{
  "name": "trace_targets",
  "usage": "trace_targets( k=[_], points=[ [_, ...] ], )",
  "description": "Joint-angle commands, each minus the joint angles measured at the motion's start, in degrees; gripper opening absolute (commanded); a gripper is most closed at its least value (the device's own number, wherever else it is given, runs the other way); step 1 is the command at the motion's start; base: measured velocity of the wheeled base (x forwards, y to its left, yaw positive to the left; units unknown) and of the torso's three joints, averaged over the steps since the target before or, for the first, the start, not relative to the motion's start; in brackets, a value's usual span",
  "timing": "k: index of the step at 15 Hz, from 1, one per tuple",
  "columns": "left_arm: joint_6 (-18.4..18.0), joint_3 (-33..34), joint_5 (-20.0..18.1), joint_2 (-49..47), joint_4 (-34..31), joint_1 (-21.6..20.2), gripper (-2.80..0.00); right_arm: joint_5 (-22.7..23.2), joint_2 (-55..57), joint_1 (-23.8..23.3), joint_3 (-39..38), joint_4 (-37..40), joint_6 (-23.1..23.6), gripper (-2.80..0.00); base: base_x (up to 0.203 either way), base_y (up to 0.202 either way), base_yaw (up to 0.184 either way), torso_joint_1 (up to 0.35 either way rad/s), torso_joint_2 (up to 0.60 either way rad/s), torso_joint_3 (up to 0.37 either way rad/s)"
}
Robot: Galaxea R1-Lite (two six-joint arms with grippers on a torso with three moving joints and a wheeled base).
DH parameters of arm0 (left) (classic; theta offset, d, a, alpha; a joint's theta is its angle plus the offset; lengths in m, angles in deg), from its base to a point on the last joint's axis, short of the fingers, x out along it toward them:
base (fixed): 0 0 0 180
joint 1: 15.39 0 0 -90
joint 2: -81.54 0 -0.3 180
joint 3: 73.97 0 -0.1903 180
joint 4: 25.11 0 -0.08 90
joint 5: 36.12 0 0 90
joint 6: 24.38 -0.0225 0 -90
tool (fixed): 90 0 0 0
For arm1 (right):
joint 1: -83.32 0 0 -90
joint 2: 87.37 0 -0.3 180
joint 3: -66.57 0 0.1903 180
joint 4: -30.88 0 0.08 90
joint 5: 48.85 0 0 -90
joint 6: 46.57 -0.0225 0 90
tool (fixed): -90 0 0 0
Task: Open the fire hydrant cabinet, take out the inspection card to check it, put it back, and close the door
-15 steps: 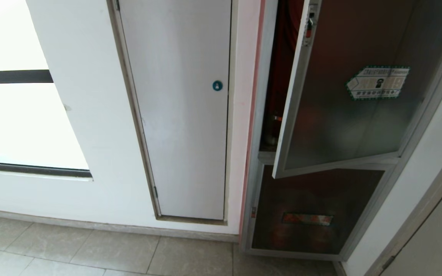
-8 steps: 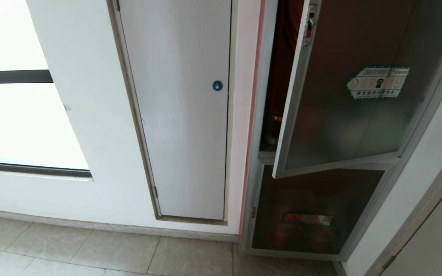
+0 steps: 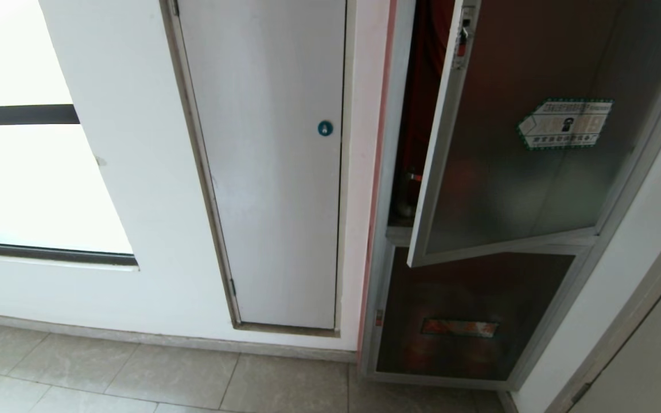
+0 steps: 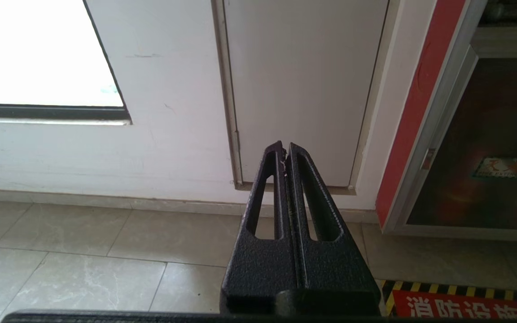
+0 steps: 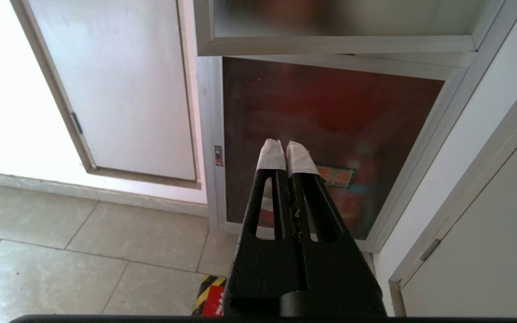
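The fire hydrant cabinet point(image 3: 385, 172) stands in the wall at the right, silver-framed with a red interior point(image 3: 422, 103) showing through a gap. Its door point(image 3: 514, 183), dark tinted glass with a green-bordered sticker point(image 3: 564, 124) and a small red latch point(image 3: 462, 40), hangs ajar. The door's lower frame point(image 5: 339, 45) shows in the right wrist view. The inspection card is hidden. Neither arm shows in the head view. My left gripper point(image 4: 284, 150) is shut and empty, low before the white wall. My right gripper point(image 5: 285, 146), with white-taped tips, is shut and empty before the lower dark panel point(image 5: 330, 116).
A white door point(image 3: 273, 172) with a blue round lock point(image 3: 325, 128) sits left of the cabinet, and a bright window point(image 3: 20, 172) further left. A grey door point(image 3: 652, 355) is at the far right. A red floor marking with yellow-black edging point(image 4: 460, 303) lies on the tiles.
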Motion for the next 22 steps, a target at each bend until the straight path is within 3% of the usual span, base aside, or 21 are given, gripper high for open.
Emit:
trace_targets(
  k=[1, 18, 22],
  points=[
    [0.0, 0.4, 0.0, -0.1, 0.0, 0.0, -2.80, 0.0, 0.0, 0.0, 0.0, 0.0, 0.1, -2.80, 0.000, 0.000, 0.000, 0.000, 0.00, 0.000],
    [0.0, 0.4, 0.0, 0.0, 0.0, 0.0, -2.80, 0.1, 0.1, 0.0, 0.0, 0.0, 0.1, -2.80, 0.000, 0.000, 0.000, 0.000, 0.00, 0.000],
    [0.0, 0.4, 0.0, 0.0, 0.0, 0.0, -2.80, 0.1, 0.0, 0.0, 0.1, 0.0, 0.1, -2.80, 0.181, 0.000, -0.001, 0.011, 0.00, -0.001]
  ],
)
